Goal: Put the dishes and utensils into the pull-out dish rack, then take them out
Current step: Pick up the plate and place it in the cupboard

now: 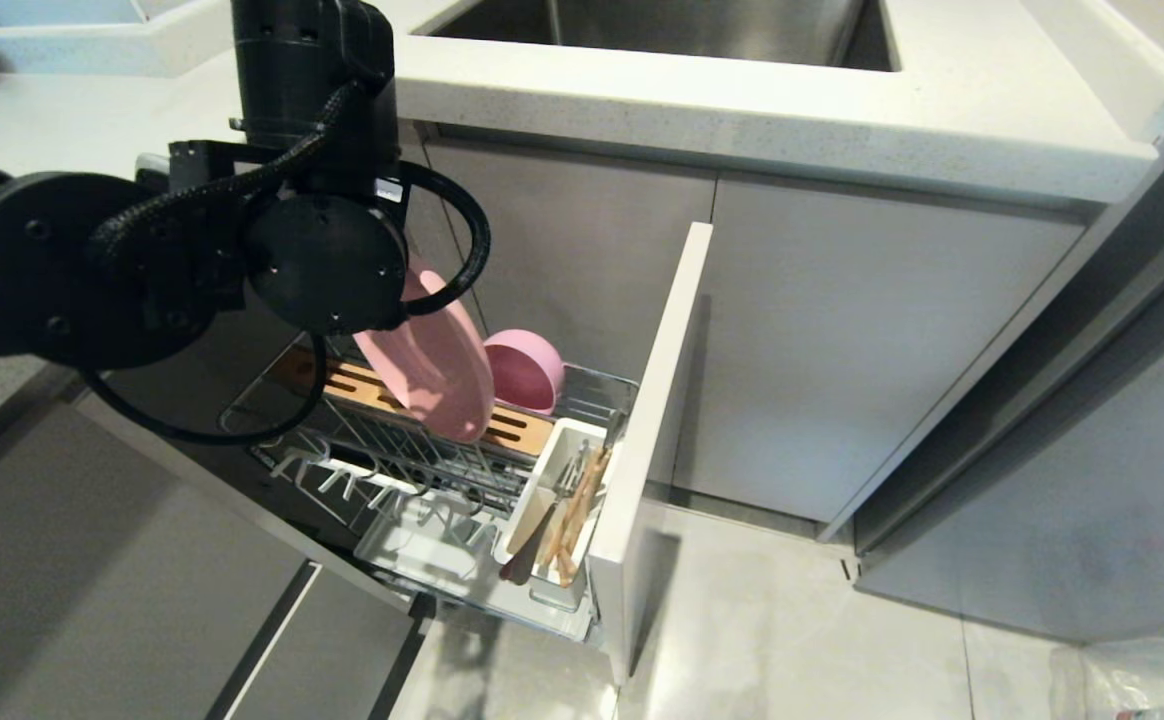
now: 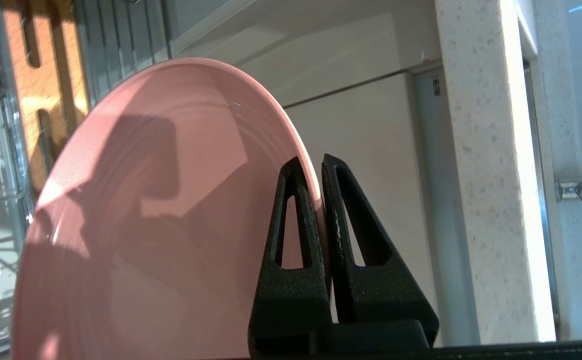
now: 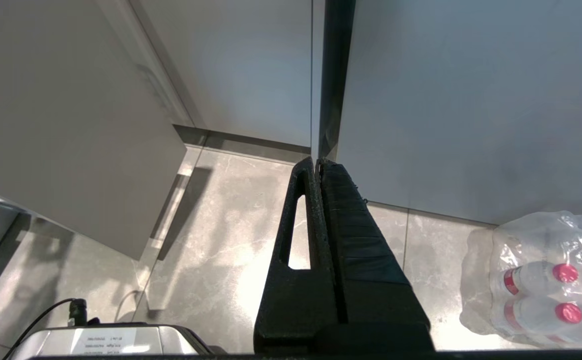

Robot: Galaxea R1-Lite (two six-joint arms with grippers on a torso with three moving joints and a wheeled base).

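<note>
Fingers (image 2: 291, 215) of the left gripper (image 2: 319, 167) pinch the pink plate (image 1: 432, 365) by its rim, tilted above the dish rack (image 1: 442, 470); the bowl (image 1: 525, 370) sits beside it there. Right gripper (image 3: 317, 162) hangs closed.

The scene is brightly but unevenly lit. A hard-edged shadow is cast across the plate (image 2: 146, 225). Glare is seen on the floor tiles (image 3: 251, 280) and the white tabletop (image 1: 742, 110). Focus is sharp throughout.
</note>
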